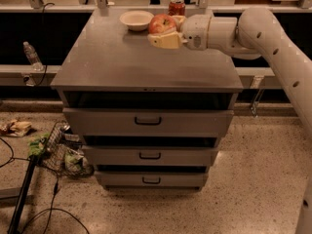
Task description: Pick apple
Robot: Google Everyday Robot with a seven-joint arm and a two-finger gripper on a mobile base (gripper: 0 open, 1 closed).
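Gripper: the gripper is over the far part of the table, reaching in from the right on a thick white arm.
Fingers: the cream-coloured fingers are closed around the apple, one along its lower front and the other behind its right side.
Apple: the apple is red with a yellowish patch and sits in that grasp. It looks raised off the surface, though the gap beneath it cannot be seen for sure.
Table: a grey table with a flat top. Its near and middle surface is bare of objects.
Bowl: a cream-coloured bowl stands upright just left of the apple, near the back edge and apart from the fingers.
Soda can: a red soda can stands upright behind the apple and close to the gripper's wrist. The apple and upper finger hide its lower part.
Drawers: three drawers stacked under the tabletop, each with a dark handle. The upper ones look slightly pulled out.
Left side: a clear water bottle stands on a ledge beside the table.
Floor: a wire basket with green and pale scraps lies tipped at the lower left. Dark cables run past it, and crumpled litter lies further left.
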